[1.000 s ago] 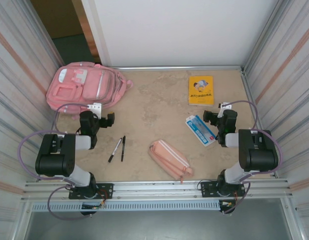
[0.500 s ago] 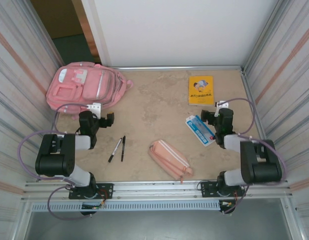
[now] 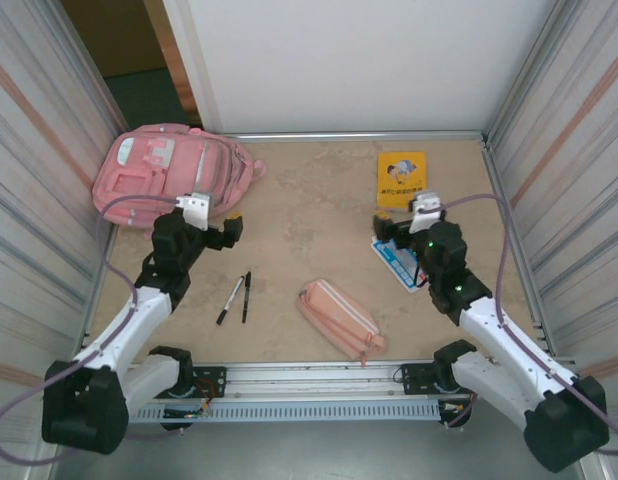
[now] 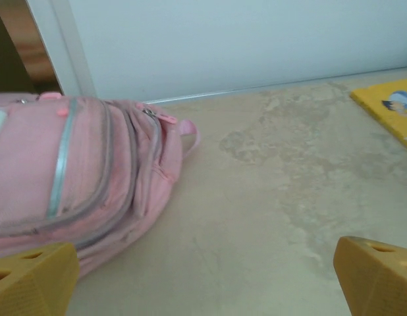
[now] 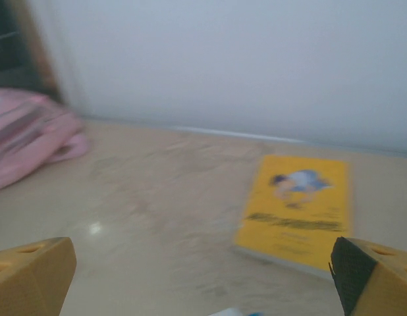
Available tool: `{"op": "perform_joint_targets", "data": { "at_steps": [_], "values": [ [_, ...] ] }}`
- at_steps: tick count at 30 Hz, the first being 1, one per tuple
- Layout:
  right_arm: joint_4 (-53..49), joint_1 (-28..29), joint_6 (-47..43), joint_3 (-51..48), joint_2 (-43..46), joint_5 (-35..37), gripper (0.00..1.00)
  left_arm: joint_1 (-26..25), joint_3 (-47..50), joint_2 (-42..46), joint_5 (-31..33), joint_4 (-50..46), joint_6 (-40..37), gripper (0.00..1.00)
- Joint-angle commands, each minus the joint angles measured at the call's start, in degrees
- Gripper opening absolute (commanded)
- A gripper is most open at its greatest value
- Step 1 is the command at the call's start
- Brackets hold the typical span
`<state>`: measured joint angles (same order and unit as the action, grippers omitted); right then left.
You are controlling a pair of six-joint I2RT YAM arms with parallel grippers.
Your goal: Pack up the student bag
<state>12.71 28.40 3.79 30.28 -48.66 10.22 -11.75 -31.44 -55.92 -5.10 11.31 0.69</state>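
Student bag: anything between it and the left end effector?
Nothing visible. The open left end effector is beside the near right corner of the student bag, bare table between them; the two pens lie nearer the bases.

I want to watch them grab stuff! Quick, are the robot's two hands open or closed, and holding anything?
Left gripper: open, holding nothing.
Right gripper: open, holding nothing.

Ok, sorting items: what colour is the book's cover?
The book is yellow; top external view shows it best.
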Motion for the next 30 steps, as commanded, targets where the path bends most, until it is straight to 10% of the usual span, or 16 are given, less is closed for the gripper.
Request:
{"op": "perform_joint_targets", "data": {
  "at_steps": [1, 8, 16, 30],
  "values": [
    [-1.0, 11.9, -2.5, -0.1, -1.2, 1.2, 0.99, -1.8, -4.8, 5.1, -2.2, -20.5, 8.8, 0.99],
    [10.4, 32.6, -4.8, 0.3, -17.2, 3.9, 0.99, -0.6, -8.7, 11.2, -3.8, -37.1, 26.7, 0.99],
    [22.6, 37.7, -2.7, -0.1, -31.2, -3.5, 0.99, 5.5, -12.5, 8.7, -6.9, -37.6, 26.5, 0.99],
    [14.8, 38.4, -0.6, 4.7, -36.5, -1.2, 0.99, 0.5, -43.8, -36.0, 0.6, -35.4, 12.5, 0.67]
  ]
}}
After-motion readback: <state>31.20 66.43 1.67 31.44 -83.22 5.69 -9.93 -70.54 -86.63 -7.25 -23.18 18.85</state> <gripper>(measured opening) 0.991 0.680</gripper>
